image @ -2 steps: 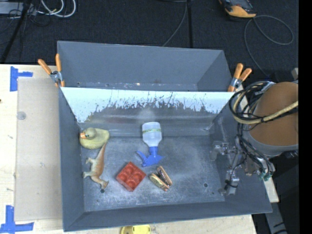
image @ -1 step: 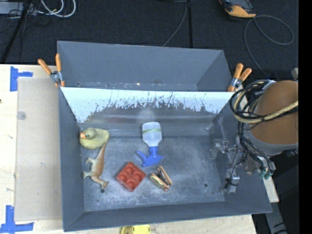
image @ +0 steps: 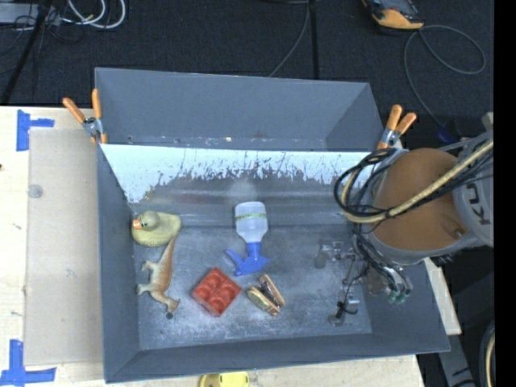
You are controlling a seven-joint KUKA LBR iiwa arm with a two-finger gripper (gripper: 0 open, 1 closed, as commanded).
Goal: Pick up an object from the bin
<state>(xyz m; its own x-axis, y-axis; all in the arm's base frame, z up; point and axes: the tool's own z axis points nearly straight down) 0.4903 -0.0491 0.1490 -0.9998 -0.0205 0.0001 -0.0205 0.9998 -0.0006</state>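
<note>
My gripper (image: 337, 282) hangs low over the right part of the bin floor, open, with nothing between its fingers. One fingertip (image: 326, 254) points left and the other fingertip (image: 345, 308) sits nearer the front wall. The closest loose thing is a small brown and yellow toy sandwich (image: 266, 295), lying on the floor to the gripper's left and apart from it. Further left and a little back lies a clear plastic bottle with a green band and a blue nozzle (image: 250, 237).
A red studded block (image: 216, 290) lies left of the sandwich. A yellow rubber duck (image: 155, 228) and a tan long-necked toy animal (image: 161, 277) rest by the left wall. The arm's orange cover and cables bulge over the right rim.
</note>
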